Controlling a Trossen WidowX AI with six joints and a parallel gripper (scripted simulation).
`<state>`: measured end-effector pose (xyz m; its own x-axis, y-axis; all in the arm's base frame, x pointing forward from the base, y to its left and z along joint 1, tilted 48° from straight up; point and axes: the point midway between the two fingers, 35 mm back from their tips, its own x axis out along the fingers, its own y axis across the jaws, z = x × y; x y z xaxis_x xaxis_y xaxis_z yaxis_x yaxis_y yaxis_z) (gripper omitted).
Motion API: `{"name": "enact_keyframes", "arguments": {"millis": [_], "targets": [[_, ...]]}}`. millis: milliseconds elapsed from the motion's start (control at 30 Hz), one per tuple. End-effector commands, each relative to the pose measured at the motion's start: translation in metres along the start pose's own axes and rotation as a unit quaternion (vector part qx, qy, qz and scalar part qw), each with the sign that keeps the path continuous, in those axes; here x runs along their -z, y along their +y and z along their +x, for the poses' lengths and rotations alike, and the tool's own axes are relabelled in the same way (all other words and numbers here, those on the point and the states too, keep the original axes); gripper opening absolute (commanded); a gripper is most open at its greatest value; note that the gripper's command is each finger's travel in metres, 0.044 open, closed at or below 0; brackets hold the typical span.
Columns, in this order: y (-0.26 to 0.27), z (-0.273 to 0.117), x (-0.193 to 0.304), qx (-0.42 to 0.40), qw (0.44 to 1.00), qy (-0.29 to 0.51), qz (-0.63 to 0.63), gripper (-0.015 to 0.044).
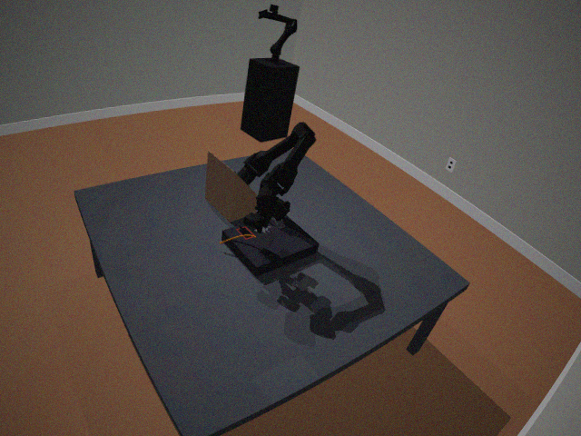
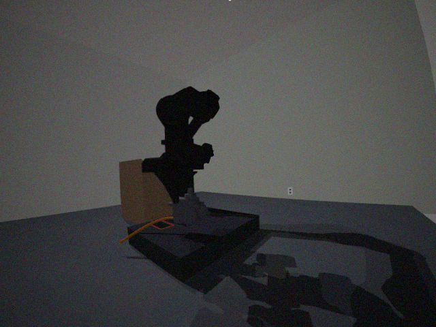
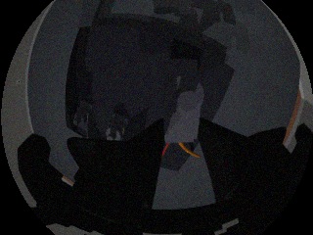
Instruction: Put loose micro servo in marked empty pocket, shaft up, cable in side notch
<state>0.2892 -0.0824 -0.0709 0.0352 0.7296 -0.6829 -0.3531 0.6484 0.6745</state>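
A: Jaws (image 1: 259, 229) (image 2: 181, 203) clenched on what?
B: On the micro servo (image 2: 182, 214) (image 3: 183, 117), to judge from the wrist view. Beside the marked pocket (image 1: 243, 231) (image 2: 161, 225), above or at the deck (image 1: 295, 242) (image 2: 229, 223) (image 3: 142, 64); exact height, cannot tell. Not seated yet.
A: And the orange cable (image 1: 234, 237) (image 2: 144, 227) (image 3: 188, 150)?
B: Reaching past the deck's edge in the exterior view. Please keep out from under the body, and guide towards the side notch.
A: So, press down now?
B: Better not. First bring over the red outline, turn square with it, shaft upward. Then lower slowly, straight, with little force. In case of catching at a rim, kindly lift a little and correct. Release only with both ears flat, then withdraw straight up.
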Motion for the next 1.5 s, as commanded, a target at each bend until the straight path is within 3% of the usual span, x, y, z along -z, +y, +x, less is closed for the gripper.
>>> {"name": "enact_keyframes", "arguments": {"millis": [0,267,600,1467], "targets": [[0.000,0.000,0.001,0.001,0.997,0.002,0.075,0.0000],[0.000,0.000,0.001,0.001,0.980,0.002,0.199,0.0000],[0.002,0.000,0.007,0.001,0.979,0.002,0.202,0.0000],[0.043,0.000,0.103,0.001,0.979,0.004,0.204,0.0000]]}}
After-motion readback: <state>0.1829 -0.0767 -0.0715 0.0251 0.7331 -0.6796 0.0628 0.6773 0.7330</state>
